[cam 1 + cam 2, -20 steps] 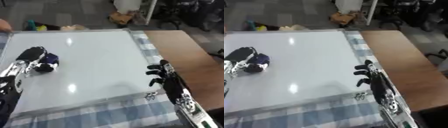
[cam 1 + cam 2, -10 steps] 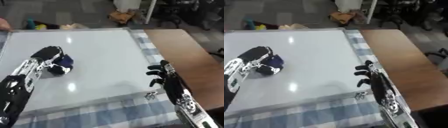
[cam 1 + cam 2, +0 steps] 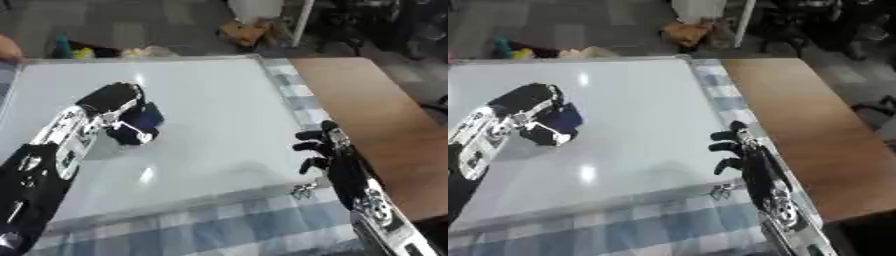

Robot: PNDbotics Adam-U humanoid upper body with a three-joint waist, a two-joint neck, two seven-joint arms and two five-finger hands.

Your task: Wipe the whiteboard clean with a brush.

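While the left hand [image 3: 112, 102] reaches in over the whiteboard [image 3: 219, 95] from the left, its fingers curl round a dark blue brush [image 3: 140, 125], which sits under and just right of the palm, held above the left-middle part of the board. The right hand [image 3: 328, 150] hovers above the board's lower right edge, fingers bent toward the board and holding nothing, well apart from the brush. A blue checked cloth [image 3: 254, 225] lies beneath the board on a wooden table [image 3: 376, 95].
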